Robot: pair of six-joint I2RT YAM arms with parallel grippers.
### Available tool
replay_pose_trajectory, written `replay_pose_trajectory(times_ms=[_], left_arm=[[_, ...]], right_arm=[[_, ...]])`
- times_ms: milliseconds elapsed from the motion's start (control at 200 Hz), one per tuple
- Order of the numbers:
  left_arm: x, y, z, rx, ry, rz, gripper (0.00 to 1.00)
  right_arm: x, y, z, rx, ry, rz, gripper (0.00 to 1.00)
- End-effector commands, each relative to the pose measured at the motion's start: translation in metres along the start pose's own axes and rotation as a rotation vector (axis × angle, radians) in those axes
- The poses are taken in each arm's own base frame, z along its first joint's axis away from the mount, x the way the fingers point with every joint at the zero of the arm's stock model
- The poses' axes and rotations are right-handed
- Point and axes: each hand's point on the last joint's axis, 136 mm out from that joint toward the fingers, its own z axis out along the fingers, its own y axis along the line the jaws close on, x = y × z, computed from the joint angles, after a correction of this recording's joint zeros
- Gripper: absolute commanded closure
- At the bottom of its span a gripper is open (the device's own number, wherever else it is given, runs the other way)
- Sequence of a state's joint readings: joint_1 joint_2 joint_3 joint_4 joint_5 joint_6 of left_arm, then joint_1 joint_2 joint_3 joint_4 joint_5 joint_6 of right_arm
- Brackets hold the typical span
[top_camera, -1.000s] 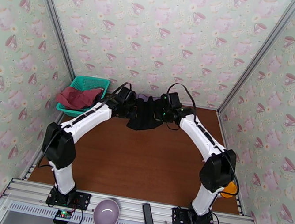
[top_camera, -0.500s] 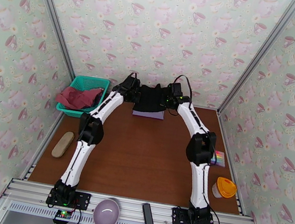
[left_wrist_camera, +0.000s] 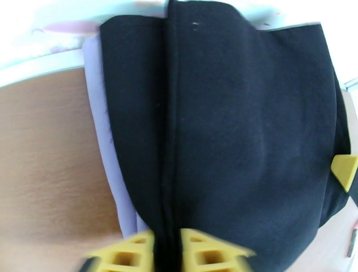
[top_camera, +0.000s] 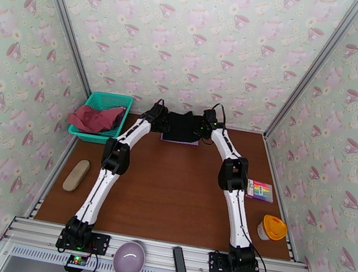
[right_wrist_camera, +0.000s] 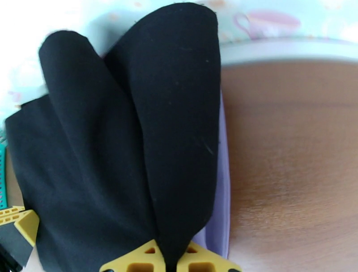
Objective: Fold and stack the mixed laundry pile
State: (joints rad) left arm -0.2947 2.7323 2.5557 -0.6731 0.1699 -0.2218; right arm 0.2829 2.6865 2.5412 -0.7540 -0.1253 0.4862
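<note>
teal basket [top_camera: 93, 101] sat in the upper left of the top view, at the far left corner of the worktop [top_camera: 169, 197], and the dusty-red top [top_camera: 95, 119] lay bunched inside it, spilling over the left rim. down at the right edge, an orange-lidded jar [top_camera: 272, 228] stood upright, contents impossible to make out. a purple bowl [top_camera: 129, 259] rested on the rail at the bottom of the frame.

and over to the centre top: the black garment [top_camera: 182, 126] lay spread on the lavender cloth [top_camera: 179, 140], right against the back wall, a thin lavender strip peeking out along its near edge. both arms were stretched out to it. the left claw [left_wrist_camera: 166, 250] was clamped on a ridge of black fabric at the bottom of its wrist view, lavender showing along the left side. the right claw [right_wrist_camera: 170, 259] was likewise pinched on a fold of the black garment, which rose in two rounded lobes above its fingers, lavender edging the right side.
</note>
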Motion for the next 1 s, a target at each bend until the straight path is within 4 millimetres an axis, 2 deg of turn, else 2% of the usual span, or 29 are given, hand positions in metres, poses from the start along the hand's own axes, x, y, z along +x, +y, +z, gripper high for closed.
replay_pose_trajectory(times_ms=[0, 90, 170, 306, 351, 356, 361, 366, 406, 421, 436, 456, 491, 561, 591, 671, 746, 851, 907, 997], left_arm=[[-0.03, -0.008, -0.012, 0.064, -0.086, 0.002, 0.41], [-0.049, -0.025, -0.033, 0.122, -0.133, 0.036, 0.3], [-0.072, -0.044, -0.064, 0.177, -0.197, 0.072, 0.24], [-0.115, -0.071, -0.144, 0.199, -0.329, 0.131, 0.13], [-0.123, -0.077, -0.174, 0.19, -0.366, 0.153, 0.09], [-0.12, -0.075, -0.17, 0.185, -0.356, 0.152, 0.09], [-0.126, -0.079, -0.183, 0.189, -0.379, 0.16, 0.08], [-0.122, -0.076, -0.178, 0.183, -0.365, 0.158, 0.08], [-0.126, -0.081, -0.207, 0.178, -0.402, 0.182, 0.04], [-0.128, -0.084, -0.22, 0.179, -0.419, 0.194, 0.01], [-0.129, -0.082, -0.229, 0.16, -0.435, 0.198, 0.0], [-0.13, -0.082, -0.245, 0.145, -0.461, 0.21, 0.0], [-0.129, -0.083, -0.272, 0.125, -0.503, 0.231, 0.0], [-0.123, -0.077, -0.321, 0.082, -0.59, 0.257, 0.0], [-0.117, -0.072, -0.335, 0.073, -0.62, 0.257, 0.0], [-0.099, -0.048, -0.369, 0.047, -0.695, 0.203, 0.0], [-0.083, -0.004, -0.379, 0.004, -0.666, 0.077, 0.01], [-0.06, 0.075, -0.365, -0.129, -0.489, -0.131, 0.12], [-0.049, 0.115, -0.352, -0.186, -0.409, -0.237, 0.15], [-0.039, 0.163, -0.33, -0.22, -0.334, -0.372, 0.17]], right_arm=[[-0.01, -0.005, -0.004, 0.012, -0.031, 0.038, 0.7], [-0.022, -0.001, -0.018, 0.018, -0.067, 0.027, 0.53], [-0.035, 0.003, -0.039, 0.027, -0.103, 0.006, 0.43], [-0.049, 0.007, -0.088, 0.058, -0.162, -0.051, 0.33], [-0.05, 0.009, -0.108, 0.061, -0.186, -0.071, 0.31], [-0.05, 0.008, -0.11, 0.064, -0.186, -0.073, 0.31], [-0.049, 0.008, -0.112, 0.065, -0.188, -0.075, 0.31], [-0.047, 0.007, -0.111, 0.068, -0.185, -0.076, 0.3], [-0.048, 0.009, -0.134, 0.061, -0.217, -0.092, 0.29], [-0.045, 0.008, -0.14, 0.06, -0.221, -0.097, 0.21], [-0.042, 0.008, -0.146, 0.059, -0.229, -0.103, 0.17], [-0.043, 0.01, -0.159, 0.052, -0.254, -0.111, 0.16], [-0.034, 0.006, -0.171, 0.054, -0.263, -0.121, 0.15], [-0.019, 0.003, -0.206, 0.039, -0.311, -0.139, 0.12], [-0.012, 0.001, -0.217, 0.031, -0.326, -0.145, 0.1], [0.011, -0.005, -0.231, 0.012, -0.322, -0.152, 0.02], [0.033, -0.002, -0.23, -0.036, -0.257, -0.168, 0.03], [0.063, 0.013, -0.217, -0.162, -0.132, -0.188, 0.11], [0.074, 0.021, -0.21, -0.218, -0.105, -0.191, 0.11], [0.082, 0.03, -0.208, -0.254, -0.12, -0.201, 0.1]])
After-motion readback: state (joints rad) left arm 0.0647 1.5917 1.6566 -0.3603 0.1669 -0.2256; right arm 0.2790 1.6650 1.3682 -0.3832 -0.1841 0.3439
